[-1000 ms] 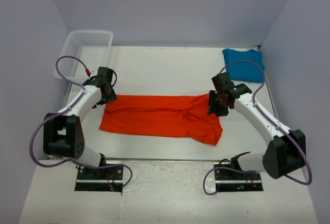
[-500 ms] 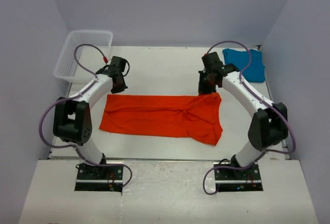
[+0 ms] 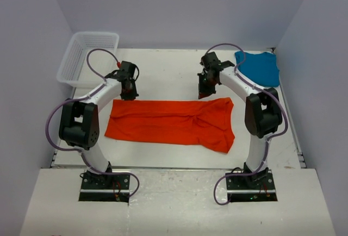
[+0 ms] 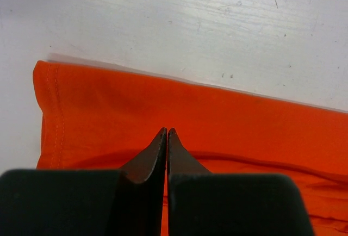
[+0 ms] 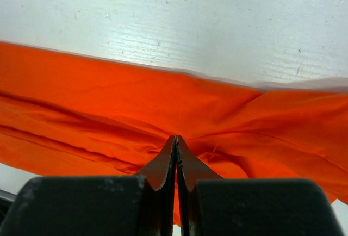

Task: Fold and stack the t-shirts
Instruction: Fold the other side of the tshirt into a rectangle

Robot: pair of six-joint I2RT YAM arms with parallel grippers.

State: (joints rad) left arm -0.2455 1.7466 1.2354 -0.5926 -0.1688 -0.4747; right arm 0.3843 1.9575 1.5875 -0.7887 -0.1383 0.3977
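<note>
The orange-red t-shirt (image 3: 168,122) lies flat on the table as a long folded strip, its right end wider and creased. The teal-blue t-shirt (image 3: 260,67) sits folded at the back right. My left gripper (image 3: 129,94) hovers over the strip's far edge near its left end, shut with nothing between its fingers. In the left wrist view its tips (image 4: 167,130) meet above the orange cloth (image 4: 228,116). My right gripper (image 3: 203,93) hangs just behind the far edge toward the right, also shut and empty. Its tips (image 5: 175,137) meet above wrinkled orange cloth (image 5: 109,100).
A white mesh basket (image 3: 73,62) stands at the back left corner, beside the left arm's cable. Bare white table (image 3: 166,73) lies between the two grippers behind the shirt. Grey walls close in the back and both sides.
Both grippers have left the shirt's far corners, closed, and moved back toward the far side, with the right one also shifting inward. The orange shirt stays flat where it lay.
</note>
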